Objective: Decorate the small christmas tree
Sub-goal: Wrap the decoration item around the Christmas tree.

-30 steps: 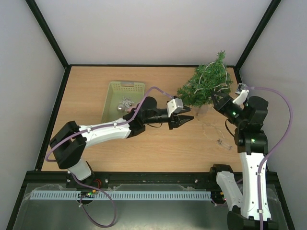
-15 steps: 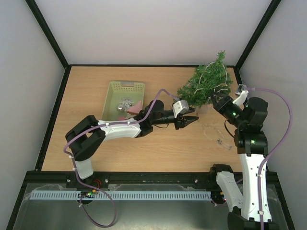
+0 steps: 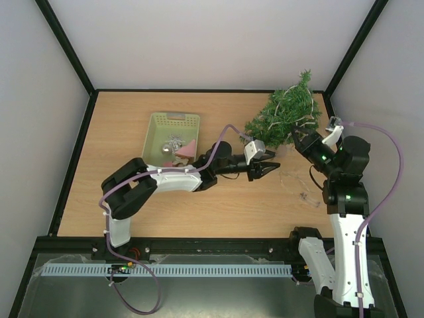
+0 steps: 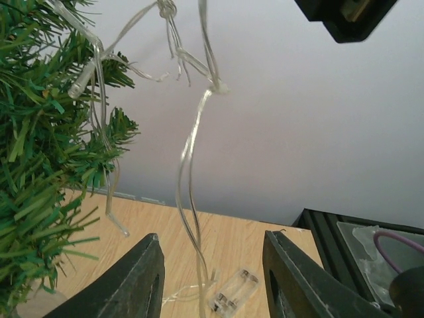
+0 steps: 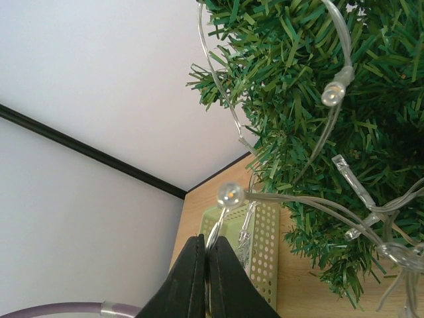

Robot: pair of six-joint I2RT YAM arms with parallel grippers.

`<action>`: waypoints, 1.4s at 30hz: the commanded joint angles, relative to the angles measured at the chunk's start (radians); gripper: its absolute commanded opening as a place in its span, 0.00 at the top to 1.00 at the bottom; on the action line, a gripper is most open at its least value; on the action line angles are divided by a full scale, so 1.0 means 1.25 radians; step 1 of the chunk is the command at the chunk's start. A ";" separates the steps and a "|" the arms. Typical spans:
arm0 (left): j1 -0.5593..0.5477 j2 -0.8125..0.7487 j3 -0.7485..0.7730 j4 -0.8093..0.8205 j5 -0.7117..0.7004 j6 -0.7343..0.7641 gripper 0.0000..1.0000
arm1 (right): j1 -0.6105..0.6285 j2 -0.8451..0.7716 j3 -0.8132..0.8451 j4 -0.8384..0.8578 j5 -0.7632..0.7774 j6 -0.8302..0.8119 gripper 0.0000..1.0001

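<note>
Since a second ago my left gripper point(image 3: 267, 168) has edged slightly farther right, still just beside the base of the small christmas tree point(image 3: 283, 116), which stands at the far right corner of the table point(image 3: 119, 132). Its jaws are parted, and a clear light string point(image 4: 189, 152) hangs between them; I cannot tell whether it touches. My right gripper point(image 5: 207, 265) stays clenched on that string beside the tree. A battery box point(image 4: 233, 289) lies on the wood beyond. The pale green basket point(image 3: 171, 120) sits well left, holding silver ornaments point(image 3: 173, 142).
</note>
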 commanded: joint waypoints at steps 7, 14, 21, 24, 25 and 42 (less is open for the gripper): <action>-0.003 -0.003 0.018 0.042 -0.028 0.021 0.98 | 0.005 -0.002 -0.008 0.032 -0.014 -0.004 0.98; 0.049 -0.162 -0.120 0.000 -0.072 -0.021 0.98 | 0.008 0.027 -0.013 -0.040 0.025 -0.092 0.93; 0.139 -0.241 -0.135 -0.070 -0.045 -0.102 0.98 | 0.009 0.090 0.084 -0.152 0.059 -0.250 0.67; 0.176 -0.248 -0.118 -0.097 -0.024 -0.153 0.98 | 0.010 0.087 0.087 -0.163 0.054 -0.266 0.65; 0.188 -0.250 -0.111 -0.112 -0.015 -0.165 0.98 | 0.014 0.080 0.081 -0.163 0.050 -0.271 0.64; 0.317 -0.295 -0.132 -0.143 0.054 -0.303 0.98 | 0.164 0.083 0.121 -0.139 0.113 -0.300 0.56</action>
